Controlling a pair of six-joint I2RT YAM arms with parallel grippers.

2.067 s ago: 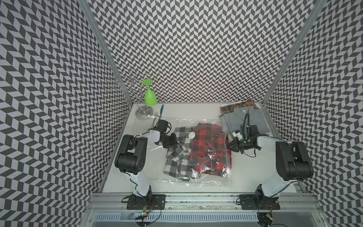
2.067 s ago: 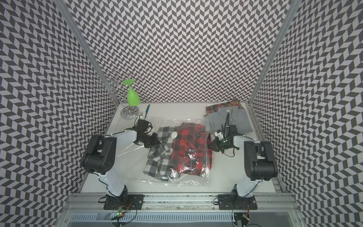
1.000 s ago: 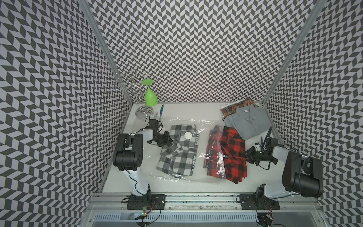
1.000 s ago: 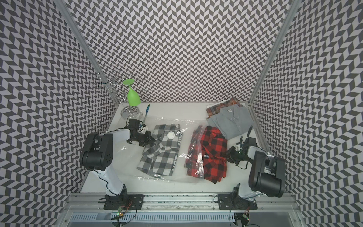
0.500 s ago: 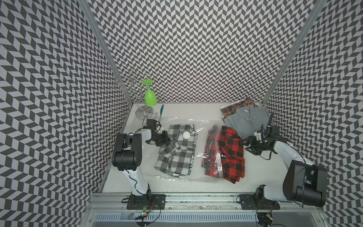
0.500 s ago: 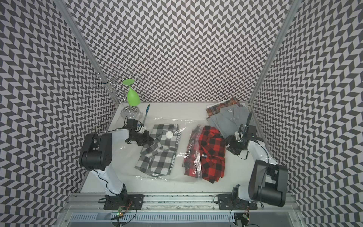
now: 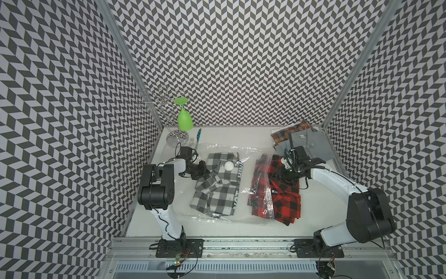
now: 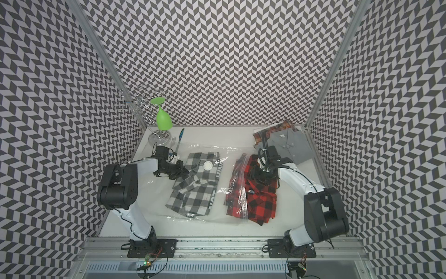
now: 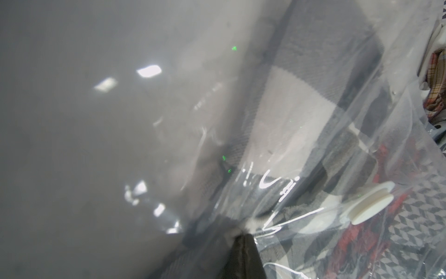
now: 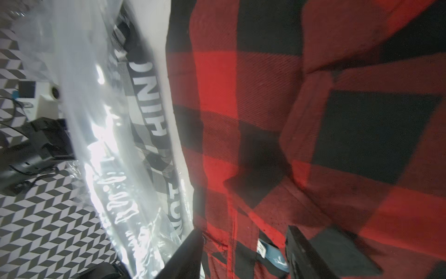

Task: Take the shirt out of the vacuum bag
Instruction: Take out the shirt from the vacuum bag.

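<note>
In both top views the red shirt [image 7: 277, 193] [image 8: 253, 200] lies lengthwise front to back, half out of the vacuum bag [image 7: 243, 190] mouth, under the nearer right jaws.
Left wrist: the left jaws are pressed together, pinching the vacuum bag [image 9: 313, 145].
Right wrist: the right jaws are spread just above the red shirt [image 10: 313, 120].

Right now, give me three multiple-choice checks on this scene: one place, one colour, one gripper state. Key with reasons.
1. The white valve cap lies over: A) the black-and-white checked shirt B) the red shirt C) the grey shirt.
2. The glass hung on the rack is: A) blue B) green C) clear.
3. The left gripper is: A) open, holding nothing B) shut on the vacuum bag C) out of view.

Key:
1 A, both top views show the cap over the checks.
2 B, bright green bowl, upside down.
3 B, the left wrist view shows jaws together with plastic pinched.
</note>
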